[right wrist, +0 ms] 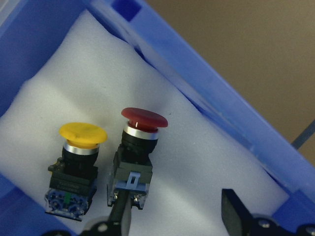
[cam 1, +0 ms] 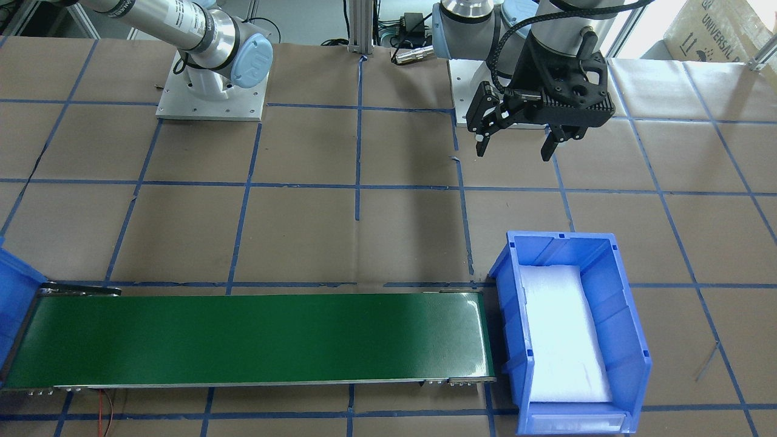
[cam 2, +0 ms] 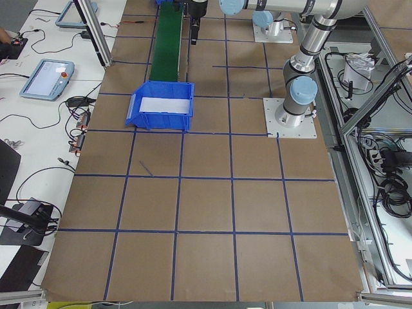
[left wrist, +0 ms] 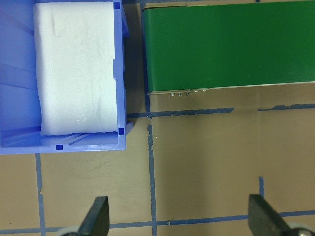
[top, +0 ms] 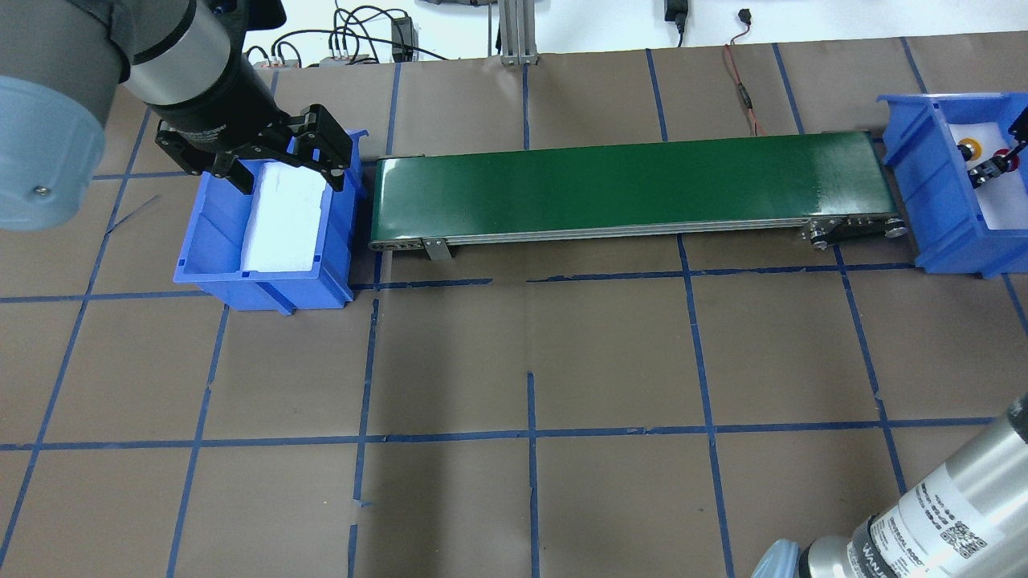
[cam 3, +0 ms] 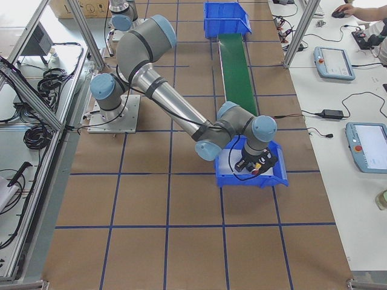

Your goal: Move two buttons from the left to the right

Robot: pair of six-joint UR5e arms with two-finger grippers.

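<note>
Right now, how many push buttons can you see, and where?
2. Both sit on white foam in the blue bin at the conveyor's right end: the yellow-capped button beside the red-capped button. No others show.

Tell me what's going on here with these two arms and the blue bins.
The yellow button and the red button both sit on foam in the right bin. The right gripper is down in that bin, open, with one finger at the red button's base. The left gripper hovers open over the table, near the left bin, which holds only foam. The belt carries nothing. The transport looks done.
</note>
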